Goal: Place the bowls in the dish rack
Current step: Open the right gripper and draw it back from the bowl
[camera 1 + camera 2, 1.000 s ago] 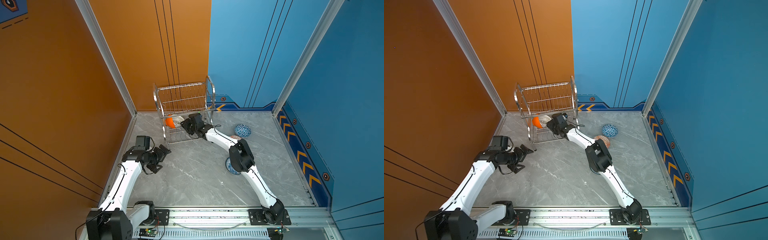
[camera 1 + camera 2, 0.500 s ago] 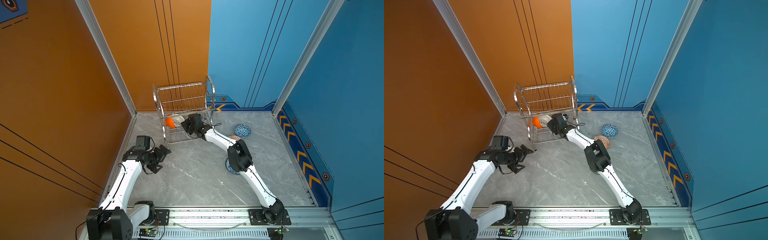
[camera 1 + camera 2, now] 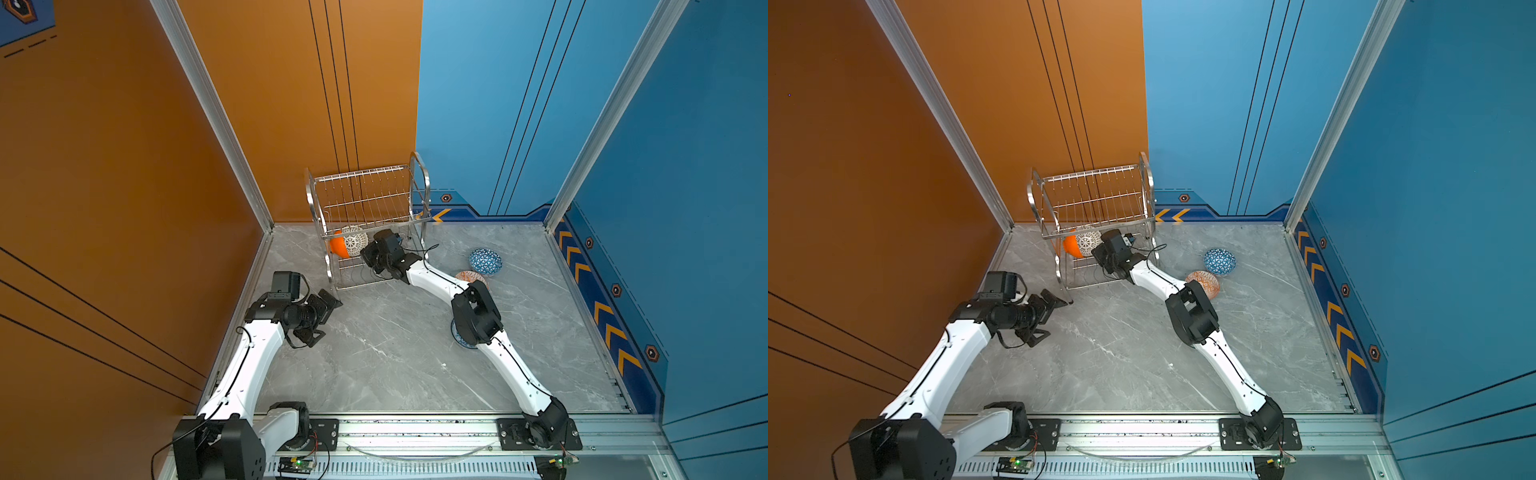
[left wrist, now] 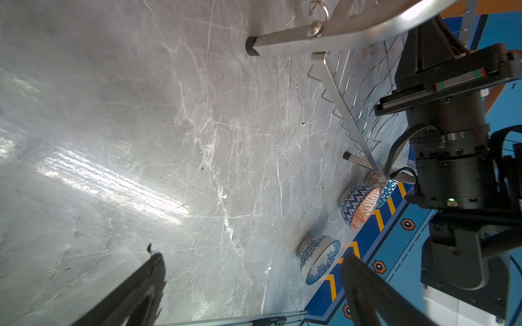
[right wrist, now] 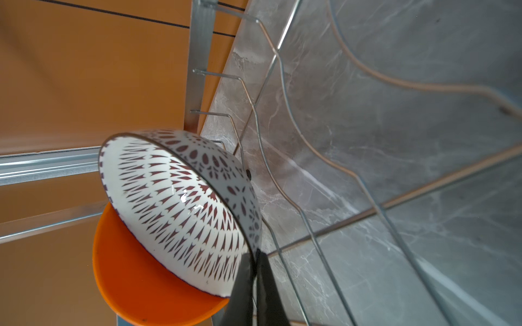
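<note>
If the right fingers (image 5: 245,285), pinching the rim of the lattice bowl (image 5: 180,203) leaning on the orange bowl (image 5: 135,276) low on the left of the dish rack (image 3: 365,199), withdraw without opening, both bowls could topple out; the left fingers (image 4: 135,290) hang spread, empty.

I watched my right gripper (image 5: 256,255) go from partly open to fully closed, its tips at the rim of the round white bowl with the dark lattice pattern (image 5: 175,197). Whether it pinches that rim, I can't tell.
</note>
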{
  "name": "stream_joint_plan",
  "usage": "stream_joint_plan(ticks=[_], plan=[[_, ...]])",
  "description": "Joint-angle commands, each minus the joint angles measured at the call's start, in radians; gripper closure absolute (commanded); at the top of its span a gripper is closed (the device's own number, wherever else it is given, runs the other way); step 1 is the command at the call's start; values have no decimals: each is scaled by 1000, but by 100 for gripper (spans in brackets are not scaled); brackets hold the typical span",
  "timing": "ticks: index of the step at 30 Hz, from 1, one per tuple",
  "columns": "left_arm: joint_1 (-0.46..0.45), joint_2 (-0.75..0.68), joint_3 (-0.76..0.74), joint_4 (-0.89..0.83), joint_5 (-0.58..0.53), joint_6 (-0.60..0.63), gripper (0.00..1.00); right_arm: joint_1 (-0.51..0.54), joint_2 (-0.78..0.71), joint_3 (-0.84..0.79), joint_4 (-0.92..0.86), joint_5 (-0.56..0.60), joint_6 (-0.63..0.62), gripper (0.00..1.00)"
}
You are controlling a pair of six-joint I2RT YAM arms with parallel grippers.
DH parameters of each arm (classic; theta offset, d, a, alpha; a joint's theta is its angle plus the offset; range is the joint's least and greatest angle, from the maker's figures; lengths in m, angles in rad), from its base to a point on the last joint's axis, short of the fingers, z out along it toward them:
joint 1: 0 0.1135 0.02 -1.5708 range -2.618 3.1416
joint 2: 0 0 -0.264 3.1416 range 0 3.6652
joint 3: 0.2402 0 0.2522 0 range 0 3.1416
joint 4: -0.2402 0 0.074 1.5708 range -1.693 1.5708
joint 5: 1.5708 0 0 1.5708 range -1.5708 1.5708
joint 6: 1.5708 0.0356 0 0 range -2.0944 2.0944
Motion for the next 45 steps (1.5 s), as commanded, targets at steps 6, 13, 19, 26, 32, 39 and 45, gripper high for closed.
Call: stream_joint_plan(ticks=[6,13,19,26,32,39,45], plan=[[8,11,16,-27,11,22,2,-31,-91,-144,168,-24,-16,100],[9,11,22,-27,5,20,2,-56,-189,-284,250,-16,-37,100],[8,0,22,-27,-2,16,2,-74,-254,-362,277,-33,-63,100],[6,-12,29,-26,-16,9,2,-85,-337,-446,277,-51,-81,100],[0,-9,38,-25,-26,9,2,-92,-405,-529,283,-68,-101,100],[-10,-11,42,-26,-33,10,2,-90,-462,-598,270,-77,-115,100],[-15,-17,35,-25,-34,10,2,-90,-477,-610,234,-78,-130,100]])
